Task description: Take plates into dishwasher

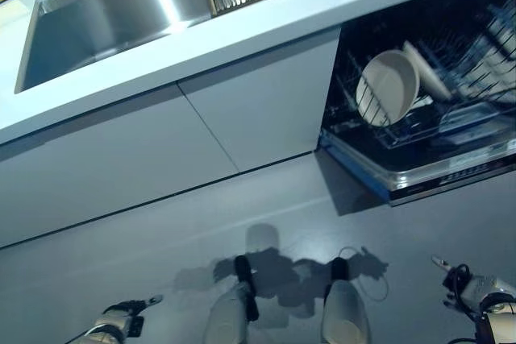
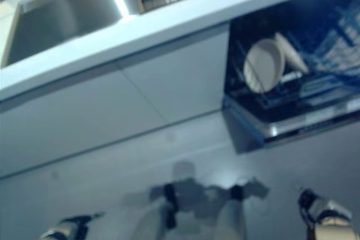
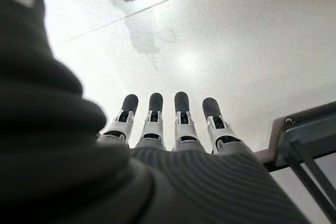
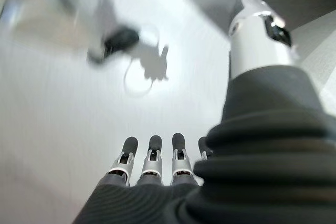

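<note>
Standing on edge, two pale plates sit in the open dishwasher rack at 2 o'clock. Left robot hand and right robot hand hang low over the floor, fingers straight, empty.

cream plates, steel sink, white countertop

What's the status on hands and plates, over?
Left robot hand and right robot hand open, empty, low over floor. Two round cream plates upright in open dishwasher's lower rack. Nothing obstructing.
</note>
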Robot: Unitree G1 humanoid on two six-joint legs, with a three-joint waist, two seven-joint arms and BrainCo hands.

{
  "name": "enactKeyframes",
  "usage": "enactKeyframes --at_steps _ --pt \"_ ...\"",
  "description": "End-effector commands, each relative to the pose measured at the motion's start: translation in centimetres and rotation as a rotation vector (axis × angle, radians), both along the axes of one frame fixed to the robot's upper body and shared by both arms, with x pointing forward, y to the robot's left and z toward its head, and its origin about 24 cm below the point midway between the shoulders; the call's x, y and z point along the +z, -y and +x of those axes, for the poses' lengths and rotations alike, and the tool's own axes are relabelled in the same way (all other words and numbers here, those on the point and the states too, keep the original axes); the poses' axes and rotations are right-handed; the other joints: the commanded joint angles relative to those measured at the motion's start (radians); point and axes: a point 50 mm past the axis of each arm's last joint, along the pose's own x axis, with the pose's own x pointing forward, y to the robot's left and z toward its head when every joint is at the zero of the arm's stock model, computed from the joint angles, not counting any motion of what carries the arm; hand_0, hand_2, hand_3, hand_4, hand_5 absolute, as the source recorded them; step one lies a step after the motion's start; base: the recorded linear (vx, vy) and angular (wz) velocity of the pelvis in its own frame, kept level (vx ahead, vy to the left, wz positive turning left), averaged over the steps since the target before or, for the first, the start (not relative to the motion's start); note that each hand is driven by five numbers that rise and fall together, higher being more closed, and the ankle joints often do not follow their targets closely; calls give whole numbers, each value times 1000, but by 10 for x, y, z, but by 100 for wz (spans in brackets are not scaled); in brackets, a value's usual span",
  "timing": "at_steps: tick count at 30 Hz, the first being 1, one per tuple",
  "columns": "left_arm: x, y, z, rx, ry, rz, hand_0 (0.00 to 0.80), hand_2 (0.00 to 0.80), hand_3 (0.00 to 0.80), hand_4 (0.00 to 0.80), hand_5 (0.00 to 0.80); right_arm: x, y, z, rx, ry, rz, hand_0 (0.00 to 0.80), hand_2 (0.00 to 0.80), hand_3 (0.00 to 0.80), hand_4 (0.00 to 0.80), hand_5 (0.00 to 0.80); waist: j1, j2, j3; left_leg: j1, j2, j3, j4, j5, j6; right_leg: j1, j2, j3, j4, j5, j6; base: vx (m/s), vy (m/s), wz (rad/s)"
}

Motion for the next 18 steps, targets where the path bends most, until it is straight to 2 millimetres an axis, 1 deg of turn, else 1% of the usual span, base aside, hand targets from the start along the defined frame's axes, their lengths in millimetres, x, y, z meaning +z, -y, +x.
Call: enactKeyframes --at_steps 1,3,5,7,9,12,14,15,16,17,18 --pt "0 -1 -1 24 6 19 0 0 0 0 0 17 1 23 -123 170 49 0 0 0 0 0 5 -12 26 -24 -1 -48 87 -42 8 -16 1 -30 124 -66 -69 -72 70 -2" --pt "-4 4 -5 18 0 4 0 0 0 0 0 26 0 34 -157 239 84 0 0 0 0 0 8 2 37 -39 -6 -44 97 -41 8 -41 0 -33 154 -77 -76 -55 47 -6" --pt "-7 7 -10 21 -14 -13 0 0 0 0 0 39 0 47 -203 334 146 0 0 0 0 0 9 11 49 -56 -17 -43 120 -50 7 -72 -7 -35 205 -106 -84 -17 24 -10" --pt "-10 10 -17 22 -20 -24 0 0 0 0 0 54 1 59 -252 475 234 0 0 0 0 0 12 20 59 -83 -21 -44 150 -56 8 -106 -2 -35 252 -126 -97 -8 -2 3" --pt "-11 12 -18 19 -12 -27 0 0 0 0 0 65 0 68 -268 575 290 0 0 0 0 0 15 23 63 -102 -25 -45 172 -62 9 -128 0 -37 281 -137 -105 -9 -23 9" --pt "-12 16 -15 8 13 -38 0 0 0 0 0 88 0 85 -258 722 336 0 0 0 0 0 23 29 70 -130 -32 -51 202 -69 11 -158 2 -42 324 -152 -112 -7 -37 11" --pt "-10 17 -9 -12 29 -36 0 0 0 0 0 112 -3 101 -258 890 414 0 0 0 0 0 29 32 73 -146 -35 -52 214 -72 12 -175 3 -47 346 -160 -113 -9 -66 7" --pt "-10 18 -10 -19 29 -39 0 0 0 0 0 127 -4 110 -253 982 456 0 0 0 0 0 32 34 74 -151 -37 -51 219 -74 11 -180 2 -51 355 -165 -115 0 -36 7" --pt "-11 19 -11 -20 28 -41 0 0 0 0 0 131 -5 112 -250 1006 465 0 0 0 0 0 33 36 74 -153 -37 -51 221 -74 11 -182 1 -52 359 -166 -115 14 -9 10" --pt "-13 22 -15 -26 22 -48 0 0 0 0 0 150 -6 120 -222 1117 489 0 0 0 0 0 39 43 73 -158 -42 -54 230 -77 10 -187 -1 -53 374 -173 -118 26 12 8" --pt "-14 23 -17 -25 17 -53 0 0 0 0 0 161 -6 124 -203 1186 510 0 0 0 0 0 43 47 71 -160 -46 -57 236 -78 9 -189 -3 -53 384 -177 -119 25 13 7"
